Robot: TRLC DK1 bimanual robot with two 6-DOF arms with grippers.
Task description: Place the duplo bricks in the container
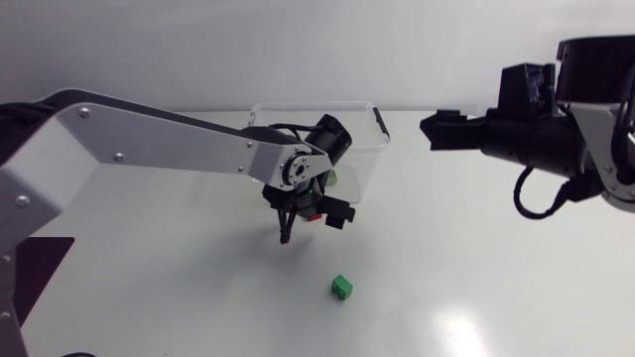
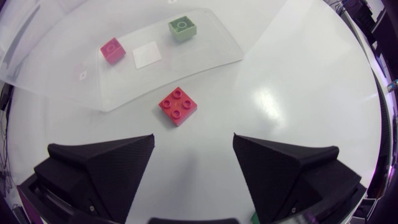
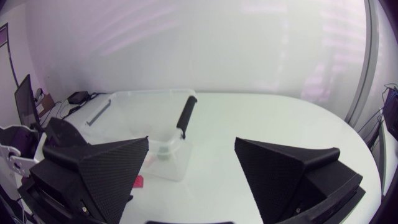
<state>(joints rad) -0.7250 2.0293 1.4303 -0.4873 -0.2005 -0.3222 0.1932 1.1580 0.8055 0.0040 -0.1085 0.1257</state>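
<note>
Four duplo bricks and one clear container (image 1: 362, 134) are on a white desk (image 1: 476, 278). The container stands toward the desk's far edge and holds two bricks: a pink brick (image 2: 112, 50) and a pale green brick (image 2: 182, 28). A red brick (image 2: 178, 106) lies on the desk just outside the container's near wall. A bright green brick (image 1: 342, 288) lies alone nearer the desk's front edge. The left gripper (image 2: 193, 140) hangs over the red brick, fingers spread wide, holding nothing. The right gripper (image 3: 192, 142) — also wide open and empty — is above the desk's right side, well apart from the bricks.
</note>
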